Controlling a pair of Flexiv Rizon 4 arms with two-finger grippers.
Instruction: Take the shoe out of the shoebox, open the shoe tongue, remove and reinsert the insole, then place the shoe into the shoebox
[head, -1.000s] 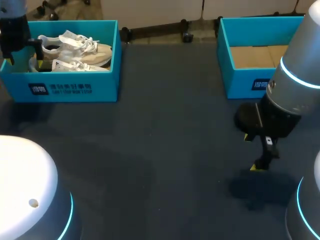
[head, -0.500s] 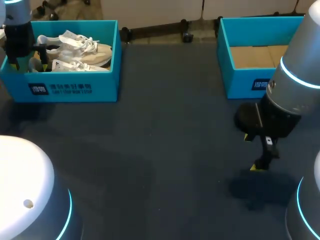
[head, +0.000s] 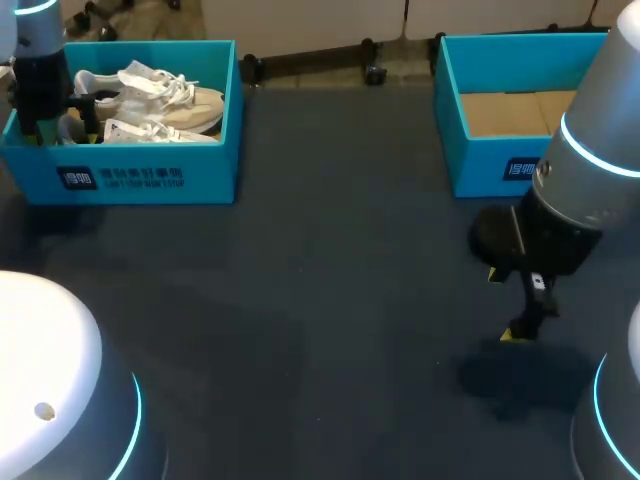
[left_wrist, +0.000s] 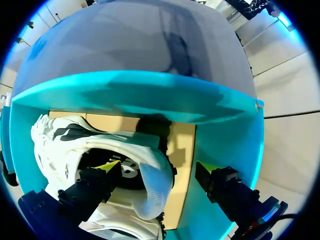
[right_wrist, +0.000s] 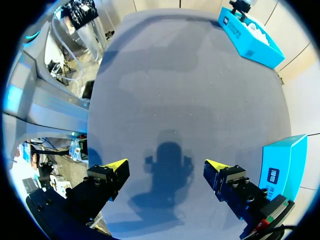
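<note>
**Change:** over the last second my left arm has moved mostly down, and its gripper has come lower into the box's left end. My right arm has not moved.

**Left gripper** (left_wrist: 157, 167): wide open, pointing down into the box. One finger sits inside the shoe's mouth. The other is outside the heel, over the cardboard floor and close to the box's end wall. The heel collar stands between them, but the outer finger is clear of it, so nothing is held.

**Shoe** (left_wrist: 95, 140): white, lying in the box (head: 150, 178) with its heel at the gripper's end. A second shoe (head: 150, 131) lies just beside it, laces loose.

**Step in hand, as I judge it:** gripping the heel to lift the shoe out.
- I should lower until both fingers overlap the collar well, not just its rim.
- The outer finger must stay off the box wall.
- I should close on the stiff back of the heel, since the soft lining may slip.
- The lift should go straight up until the sole clears the box rim.
- The laces could drag the second shoe along, so I should watch them.

**Right gripper** (right_wrist: 166, 163): wide open and empty, above bare table (head: 330, 300). It is well apart from the shoe and near the second box (head: 500, 165).
</note>
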